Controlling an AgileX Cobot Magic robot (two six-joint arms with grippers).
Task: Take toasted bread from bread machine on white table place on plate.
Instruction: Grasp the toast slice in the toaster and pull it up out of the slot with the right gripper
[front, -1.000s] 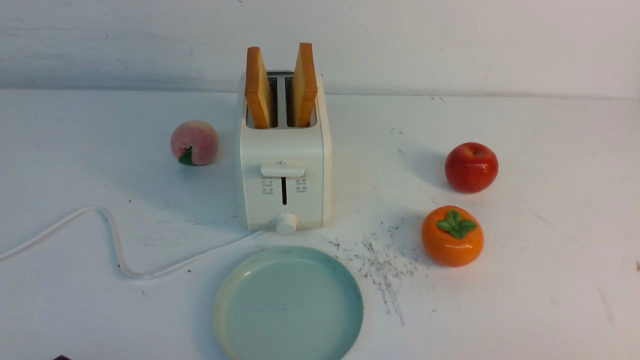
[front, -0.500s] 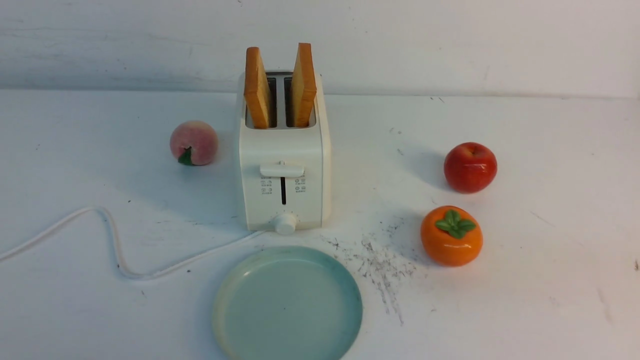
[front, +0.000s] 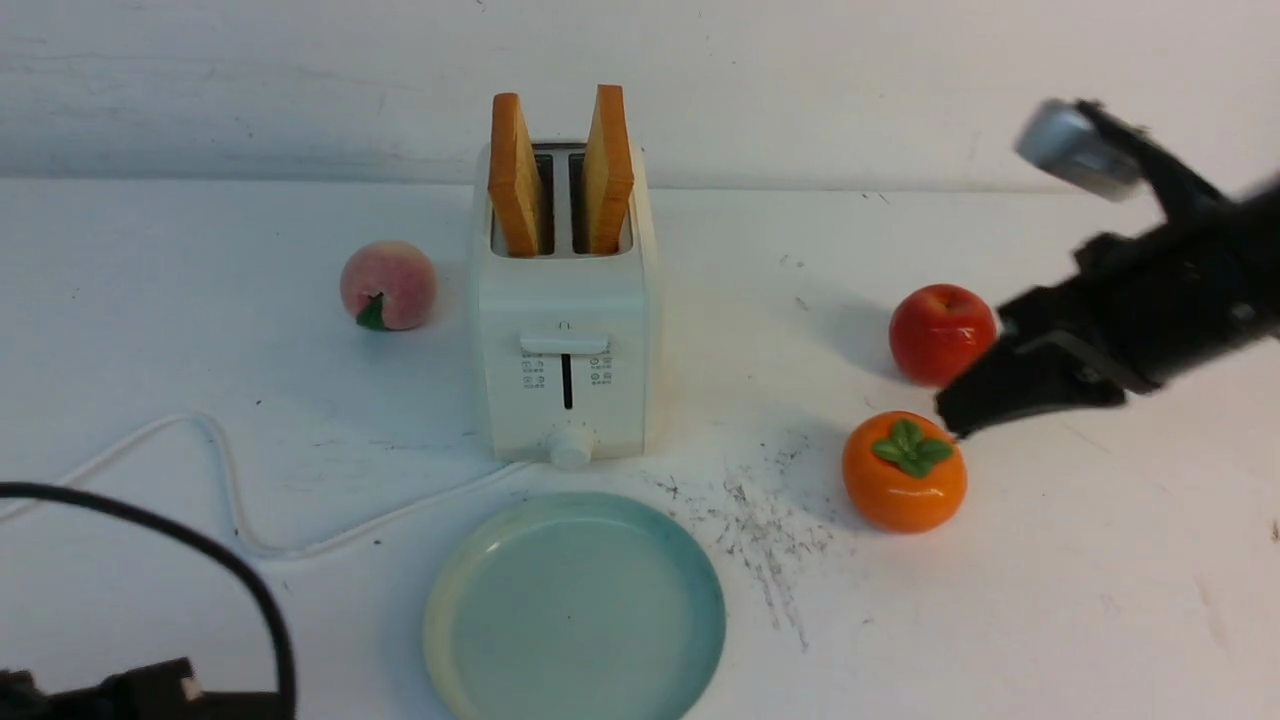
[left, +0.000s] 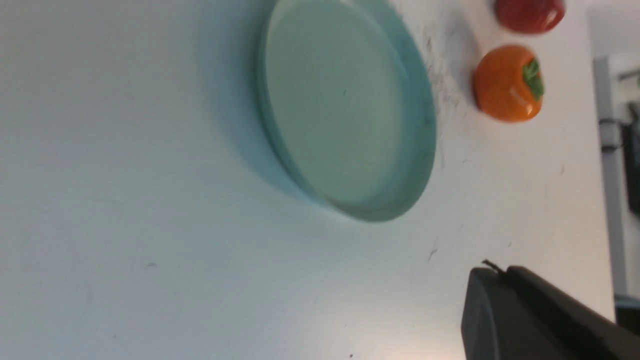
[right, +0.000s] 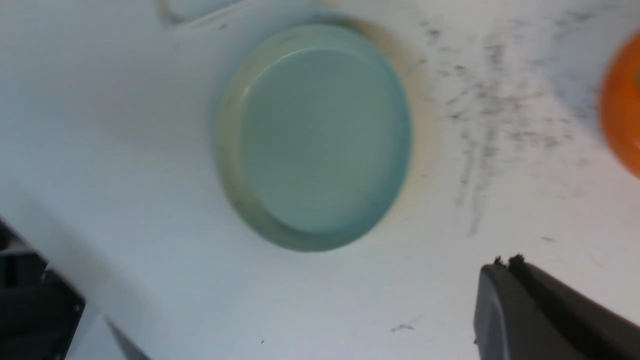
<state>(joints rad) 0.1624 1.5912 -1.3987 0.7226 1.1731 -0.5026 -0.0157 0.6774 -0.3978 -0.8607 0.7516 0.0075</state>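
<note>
Broad scuffed white table (front: 1100, 560) bearing a round pale blue-green plate (front: 575, 610) near the front of a boxy cream two-slot bread machine (front: 565, 330). Two golden toast slices (front: 515, 175) stand upright in its slots. Black right gripper (front: 955, 420), beside a glossy orange fruit (front: 905, 470), and left gripper (left: 492, 272): jaws closed, empty.

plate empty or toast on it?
Empty: plate bare in every view; both toast slices stand in the bread machine.
</note>
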